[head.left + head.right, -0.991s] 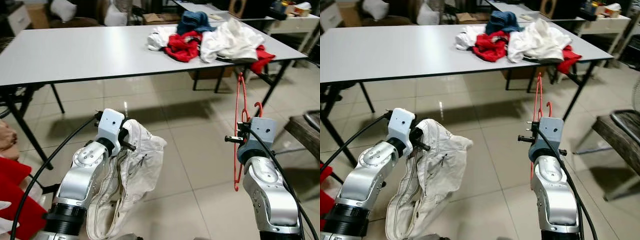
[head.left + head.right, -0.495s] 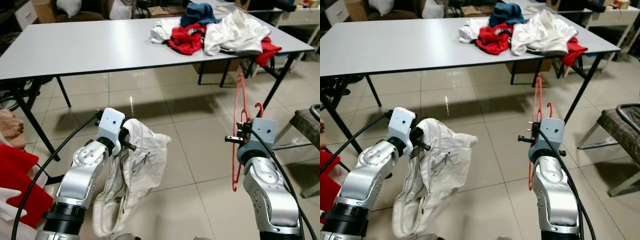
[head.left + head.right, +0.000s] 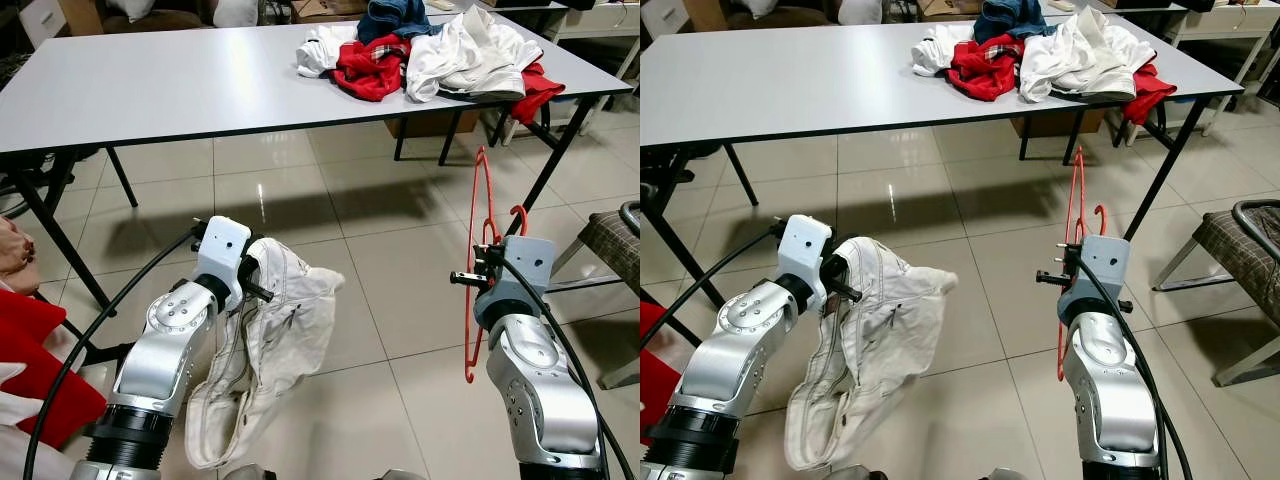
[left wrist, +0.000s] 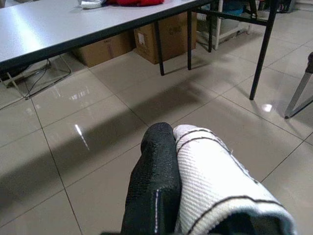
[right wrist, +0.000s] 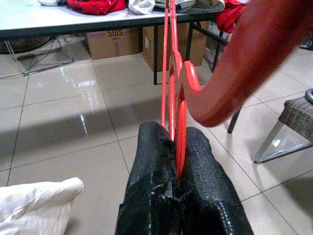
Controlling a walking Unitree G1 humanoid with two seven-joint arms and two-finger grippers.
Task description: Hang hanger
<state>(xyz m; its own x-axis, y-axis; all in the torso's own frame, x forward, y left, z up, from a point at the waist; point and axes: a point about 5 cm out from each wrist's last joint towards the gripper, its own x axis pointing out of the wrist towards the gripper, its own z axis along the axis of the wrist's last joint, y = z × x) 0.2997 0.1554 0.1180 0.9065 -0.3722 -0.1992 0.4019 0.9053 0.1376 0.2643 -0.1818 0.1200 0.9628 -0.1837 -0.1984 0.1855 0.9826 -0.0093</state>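
The red hanger (image 3: 478,262) is in the right gripper (image 5: 177,161), w/ both black fingers pressed on its thin frame near the hook. It stands almost straight up and down: long side points up past the gripper and down toward the floor, hook (image 3: 516,214) curling just above the wrist. So the hanger is right at the right gripper, not away from it.

The left gripper (image 4: 168,161) is pinching a white jacket (image 3: 268,360), which hangs down limp beside that arm, its low end near the tiles. One black finger (image 4: 154,181) and the cloth sit tight together in the left wrist view.

Jacket and hanger are well apart, one on each side, w/ bare floor between. The right arm is the one nearer the hanger, the left nearer the jacket. I think the two must come together in the middle, w/ the hanger end aimed at the jacket's neck.

Ahead: a grey table (image 3: 150,90) w/ a clothes pile (image 3: 420,60), a chair (image 3: 1240,250) off to the right.
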